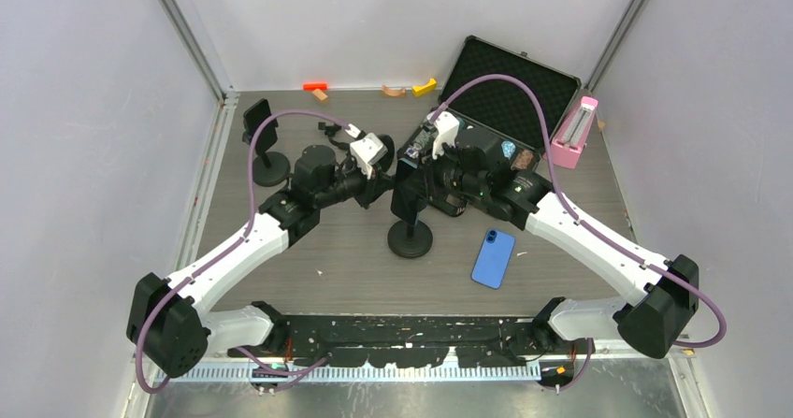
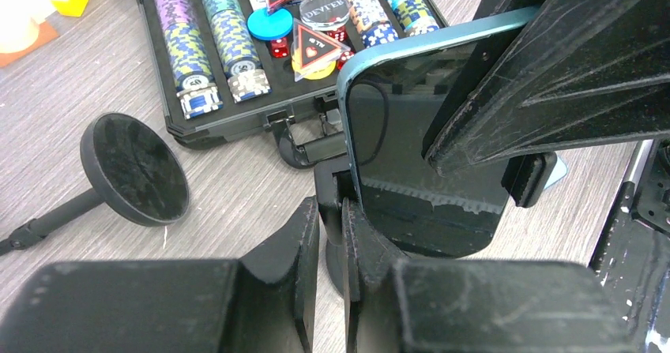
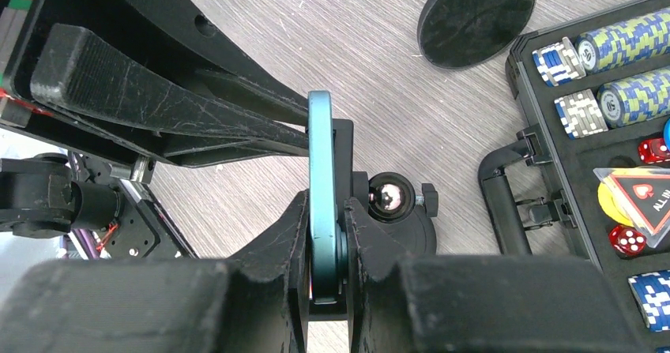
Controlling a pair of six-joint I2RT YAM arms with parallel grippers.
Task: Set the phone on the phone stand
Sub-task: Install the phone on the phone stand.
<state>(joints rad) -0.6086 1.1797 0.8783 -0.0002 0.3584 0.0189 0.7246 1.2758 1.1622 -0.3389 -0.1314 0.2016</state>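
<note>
Right now, from above, my left tool and my right tool meet over the black round-based phone stand in the middle of the grey wood-grain bench. A flat blue phone lies on the bench near the stand's base, apart from both tools. An open black poker-chip case sits behind.

From the left wrist, a teal-edged dark-screened phone stands upright against the stand's head, just in front of my left tool. That tool is narrow, nearly closed, its fingers beside the phone's lower corner. Whether they nip part of the stand's head I cannot tell.

From the right wrist, my right tool is clamped on the phone's teal edge, one finger on each side of it, with the stand's shiny ball joint just behind.

I judge this to be the seating step: the phone is at the stand but not yet left to it. The next move calls for pressing it squarely into the cradle, then easing the right tool's hold off without tipping stand or phone.
</note>
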